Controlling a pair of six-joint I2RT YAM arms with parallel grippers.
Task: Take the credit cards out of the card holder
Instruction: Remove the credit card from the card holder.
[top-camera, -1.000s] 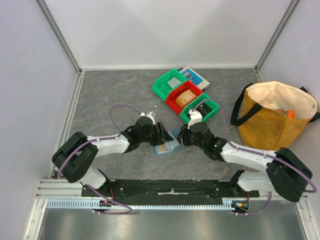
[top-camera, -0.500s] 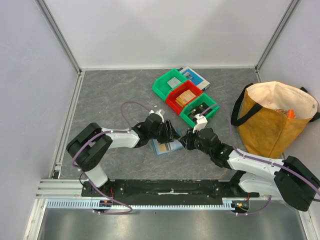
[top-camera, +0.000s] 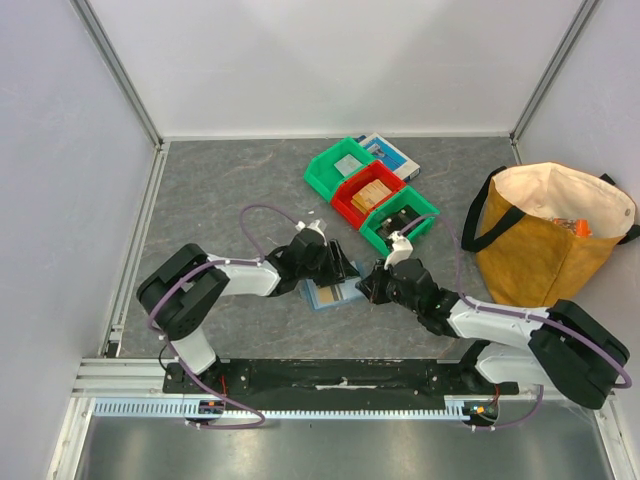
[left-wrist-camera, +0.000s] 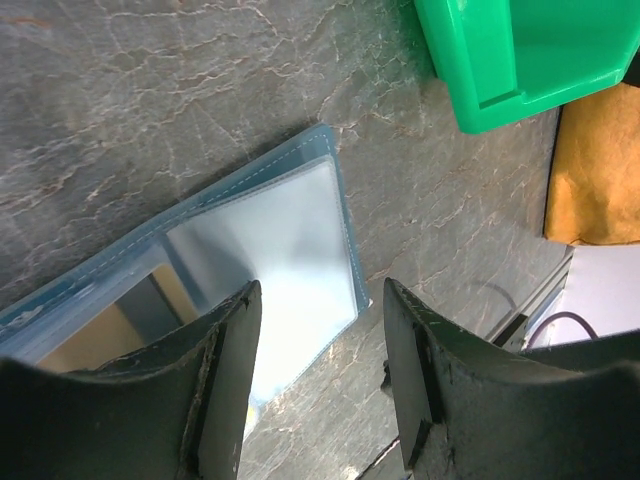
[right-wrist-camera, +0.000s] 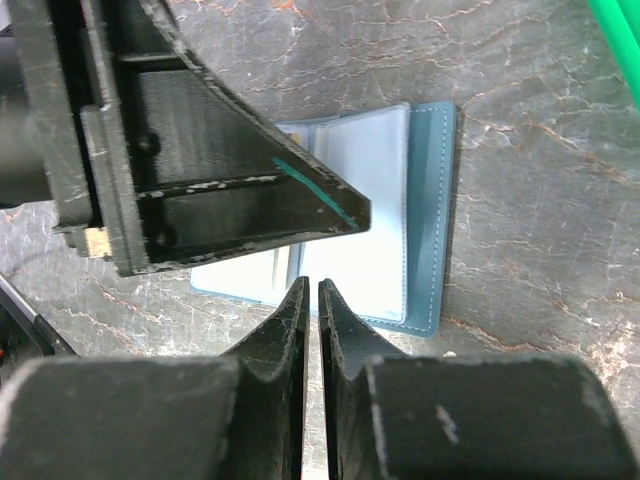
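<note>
The slate-blue card holder (top-camera: 333, 295) lies open and flat on the grey table between both arms. In the left wrist view its clear pocket (left-wrist-camera: 275, 240) faces up, and the tan face of one of the credit cards (left-wrist-camera: 90, 345) shows in the other half. My left gripper (top-camera: 341, 271) hovers open over the holder's far half, its fingers (left-wrist-camera: 228, 385) straddling the holder's corner. My right gripper (right-wrist-camera: 311, 292) points at the holder's near edge (right-wrist-camera: 400, 225). Its jaws are pressed almost together, and I see nothing between them.
Two green bins (top-camera: 345, 170) (top-camera: 402, 216) and a red bin (top-camera: 368, 195) stand in a row behind the holder, with a blue-and-white box (top-camera: 395, 155) beyond them. A tan tote bag (top-camera: 550, 240) stands at the right. The left gripper's black body (right-wrist-camera: 200, 150) looms close above the right fingers.
The right gripper's jaws have closed from half open to nearly together, and it has edged back toward my base. The left gripper moved right over the holder, then slowed, staying open.
</note>
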